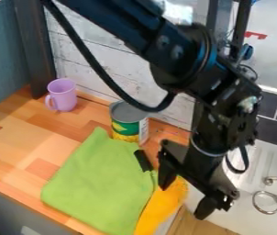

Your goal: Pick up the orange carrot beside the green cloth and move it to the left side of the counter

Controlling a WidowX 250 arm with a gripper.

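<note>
The gripper point(185, 194) hangs at the lower right, over the orange cloth and the counter's right edge. Its two fingers stand apart, open, with no object seen held between them. Left of it a green cloth point(101, 183) lies spread on the wooden counter. The orange cloth point(159, 209) lies along the green cloth's right side, partly behind the gripper. A small black piece point(143, 160) rests at the green cloth's upper right edge. Just behind that cloth stands a can point(126, 128) with a green and yellow label, upright.
A purple mug point(63, 95) stands at the back left of the wooden counter point(18, 151), near the dark post and the white plank wall. To the right is a white sink area point(251, 183) with metal rings point(266, 202). The forearm and a black cable cross the upper middle.
</note>
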